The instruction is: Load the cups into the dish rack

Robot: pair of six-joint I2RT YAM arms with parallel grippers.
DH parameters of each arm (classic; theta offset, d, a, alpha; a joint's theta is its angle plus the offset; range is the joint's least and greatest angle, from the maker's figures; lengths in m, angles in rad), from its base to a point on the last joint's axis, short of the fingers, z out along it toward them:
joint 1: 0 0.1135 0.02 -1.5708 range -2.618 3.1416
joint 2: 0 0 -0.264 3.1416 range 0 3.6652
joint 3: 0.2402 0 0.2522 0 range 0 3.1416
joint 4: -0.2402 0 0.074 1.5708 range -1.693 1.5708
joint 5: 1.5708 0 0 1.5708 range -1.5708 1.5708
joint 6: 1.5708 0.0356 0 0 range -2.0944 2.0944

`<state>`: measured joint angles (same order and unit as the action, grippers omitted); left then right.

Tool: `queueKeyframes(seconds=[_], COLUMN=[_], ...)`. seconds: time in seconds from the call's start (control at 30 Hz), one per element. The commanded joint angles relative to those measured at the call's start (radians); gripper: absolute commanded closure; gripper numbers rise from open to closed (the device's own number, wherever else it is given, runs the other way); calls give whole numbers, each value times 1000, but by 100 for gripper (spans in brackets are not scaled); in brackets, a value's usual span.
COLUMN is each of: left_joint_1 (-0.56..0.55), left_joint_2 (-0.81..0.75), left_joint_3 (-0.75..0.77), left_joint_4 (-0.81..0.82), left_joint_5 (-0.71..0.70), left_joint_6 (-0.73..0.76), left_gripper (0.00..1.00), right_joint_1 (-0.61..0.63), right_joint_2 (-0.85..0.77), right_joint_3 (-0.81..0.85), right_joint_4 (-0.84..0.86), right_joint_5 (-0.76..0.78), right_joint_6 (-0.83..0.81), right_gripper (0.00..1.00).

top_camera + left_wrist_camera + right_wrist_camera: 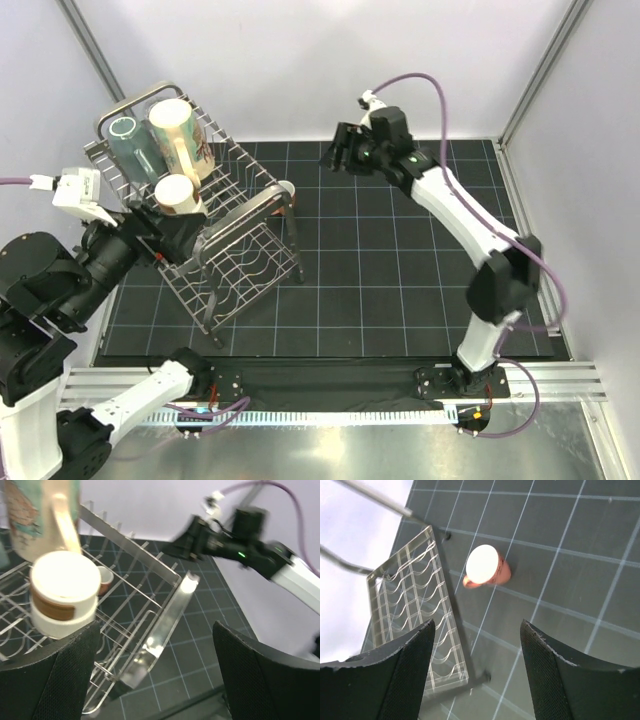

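Plainly, left end effector point(156, 627) spread beside the small brown-based cup point(62, 592) in the dish rack point(250, 207); right end effector point(477, 625) spread above the salmon-pink mug point(487, 567).

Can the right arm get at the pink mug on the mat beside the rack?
Probably yes: the open right pincer hangs above the pink mug, nothing between them, though the dish rack stands close beside it.

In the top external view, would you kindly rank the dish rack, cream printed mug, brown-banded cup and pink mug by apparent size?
1. Silver wire dish rack.
2. Large cream printed mug.
3. Small white brown-banded cup.
4. Salmon-pink mug, though the rack handle partly hides it.
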<state>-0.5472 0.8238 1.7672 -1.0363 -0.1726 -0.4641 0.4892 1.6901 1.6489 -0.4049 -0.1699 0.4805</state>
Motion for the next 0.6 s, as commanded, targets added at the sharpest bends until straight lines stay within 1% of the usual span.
queueKeyframes(seconds=[0.0, 0.07, 0.1, 0.17, 0.2, 0.3, 0.33, 0.43, 0.57], left_joint_1=[6, 6, 6, 6, 6, 6, 6, 6, 6], left_joint_2=[-8, -40, -54, -93, -106, -152, -163, -199, -232], left_joint_3=[-20, -18, -18, -21, -23, -20, -20, -35, -48], left_joint_4=[-13, -54, -63, -86, -93, -110, -114, -140, -194], left_joint_5=[166, 166, 166, 147, 142, 127, 122, 98, 62], left_joint_6=[-30, -21, -18, -13, -15, -16, -15, 1, 4], left_gripper=[11, 11, 11, 10, 10, 10, 10, 9, 10], right_joint_1=[3, 8, 9, 11, 17, 31, 38, 61, 91], right_joint_2=[164, 253, 332, 402, 469, 543, 577, 611, 677], right_joint_3=[205, 285, 360, 429, 489, 564, 569, 559, 555], right_joint_4=[12, 3, -8, -14, -21, -23, -15, 38, 67], right_joint_5=[-31, -34, -25, -4, 15, 50, 56, 67, 79], right_joint_6=[-22, -17, -14, -5, 1, 29, 36, 43, 36], right_gripper=[31, 31, 31, 33, 34, 36, 36, 37, 38])
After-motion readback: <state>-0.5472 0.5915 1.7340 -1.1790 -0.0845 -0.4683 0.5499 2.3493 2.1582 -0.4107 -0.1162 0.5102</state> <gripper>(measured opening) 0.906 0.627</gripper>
